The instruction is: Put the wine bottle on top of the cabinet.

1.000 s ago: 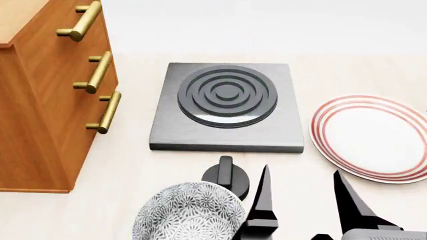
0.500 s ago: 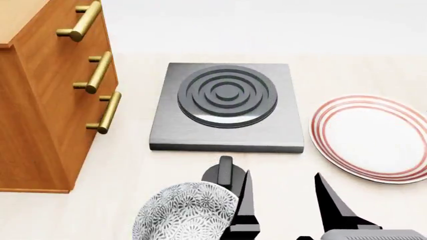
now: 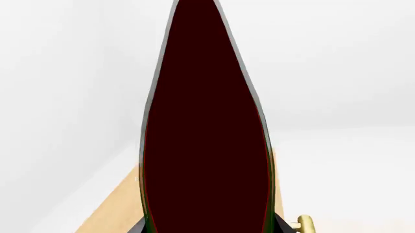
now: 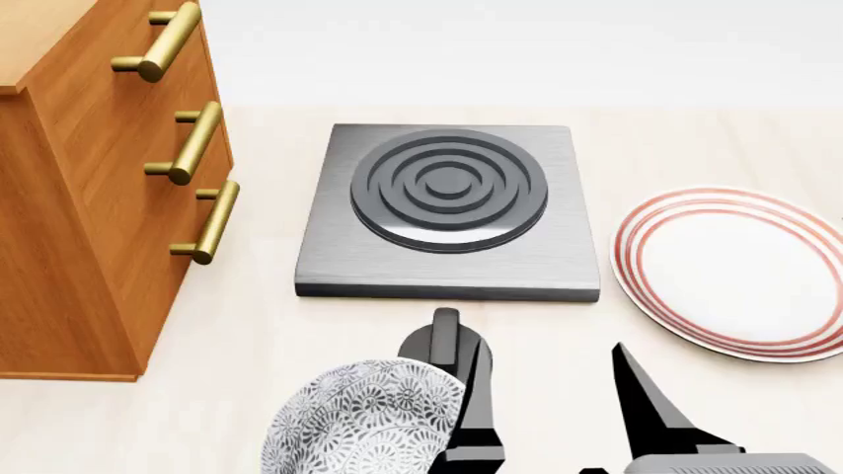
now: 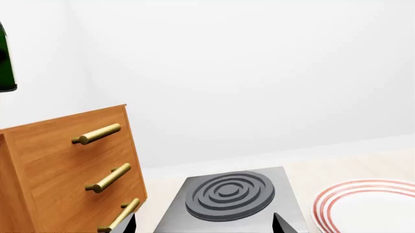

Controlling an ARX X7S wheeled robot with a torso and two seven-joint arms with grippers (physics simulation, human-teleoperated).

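While the wine bottle fills the left wrist view, its neck cut off, the left hand's grip cannot be told. Only a dark green sliver shows above the cabinet. Right hand spread wide over the bench, hiding only the right edge of the patterned bowl beside the hotplate.
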